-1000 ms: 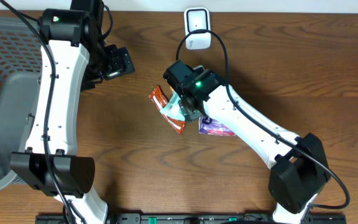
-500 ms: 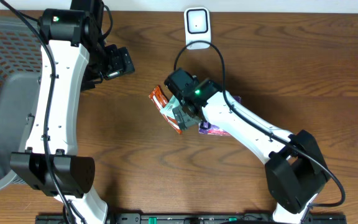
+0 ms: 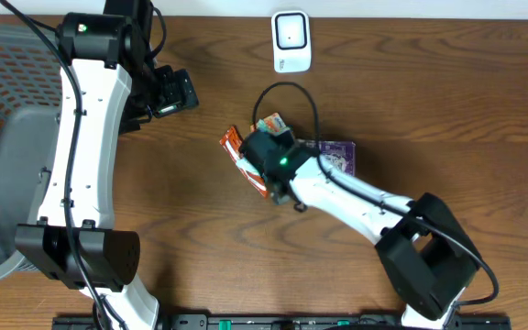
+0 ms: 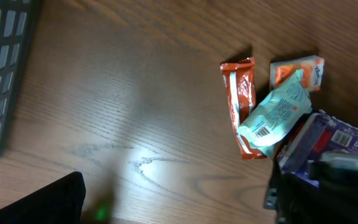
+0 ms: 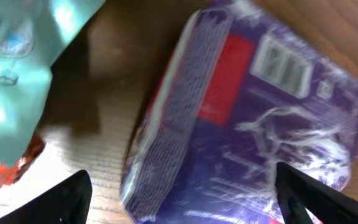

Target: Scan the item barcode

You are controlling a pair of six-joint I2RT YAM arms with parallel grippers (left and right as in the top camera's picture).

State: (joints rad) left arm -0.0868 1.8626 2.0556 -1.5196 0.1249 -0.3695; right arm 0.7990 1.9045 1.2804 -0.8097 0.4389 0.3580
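Moved back from the scanner [image 3: 291, 41], the right gripper [image 5: 182, 190] is spread over the purple packet [image 5: 229, 118] on the table [image 3: 447, 101], not yet clamped. The left gripper [image 3: 172, 92] is released, empty. Pickup and scanning remain.

— What do we have on the wooden table [image 3: 456, 101]?
— We see a white scanner [image 3: 291, 41] at the far edge. Near the middle lies a cluster: an orange-red wrapper [image 4: 240, 93], a teal pouch [image 4: 277, 112] partly across it, a small orange-and-white pack [image 4: 304, 67] just beside them, and a purple packet [image 5: 247, 124].
— And the grey basket [image 3: 7, 101]?
— It's on the left. Whether it rests on the wood, we cannot tell.
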